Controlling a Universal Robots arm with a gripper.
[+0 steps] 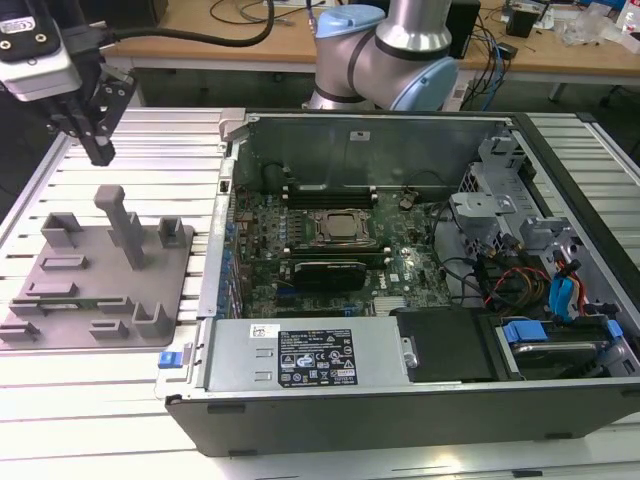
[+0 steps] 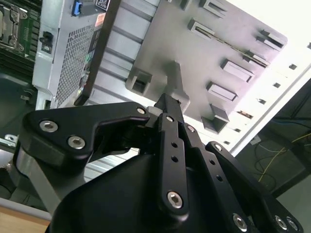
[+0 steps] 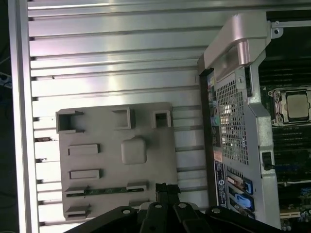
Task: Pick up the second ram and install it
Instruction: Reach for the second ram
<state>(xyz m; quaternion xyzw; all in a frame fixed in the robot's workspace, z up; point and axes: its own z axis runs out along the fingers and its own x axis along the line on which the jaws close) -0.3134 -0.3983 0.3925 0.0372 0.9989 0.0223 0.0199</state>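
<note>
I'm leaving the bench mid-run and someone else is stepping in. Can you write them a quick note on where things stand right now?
Gripper: shut, holding nothing, hovering above the grey fixture plate, which sits beside the open computer case.
Second ram: resting in the plate's holders, not gripped.
Done: nothing yet on this ram.
Left: both the pick-up and the installation.

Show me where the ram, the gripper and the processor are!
ram (image 3: pixel 107 191): first wrist view, middle of its green edge.
gripper (image 1: pixel 102 155): exterior view, at its fingertips.
processor (image 1: pixel 340 227): exterior view, middle of its silver lid.
</note>
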